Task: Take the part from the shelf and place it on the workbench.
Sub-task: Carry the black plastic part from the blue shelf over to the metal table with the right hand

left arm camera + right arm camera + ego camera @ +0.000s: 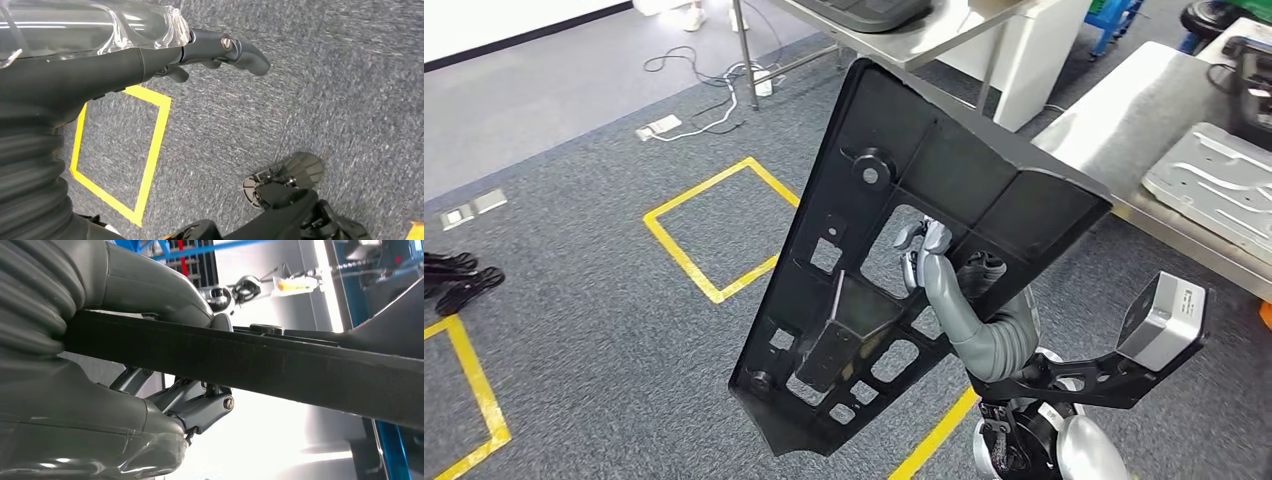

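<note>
Held up in the air over the grey carpet [574, 300], not yet on any bench: a big black plastic panel [944, 180], flat, ribbed, full of cut-outs. Gripped by the right hand [939, 275], fingers [914, 240] hooked through a large opening near the middle and thumb pressed on one face, as seen edge-on in the right wrist view. Probably stiff and rather light for its size, but long, so likely to swing or twist around one grip point. Smooth surface, maybe slippery; better taken at a rib or opening edge. Left hand [220, 50] hanging over the floor, fingers nearly straight, holding nothing. Steel workbench [1124, 130] near, to the right.
</note>
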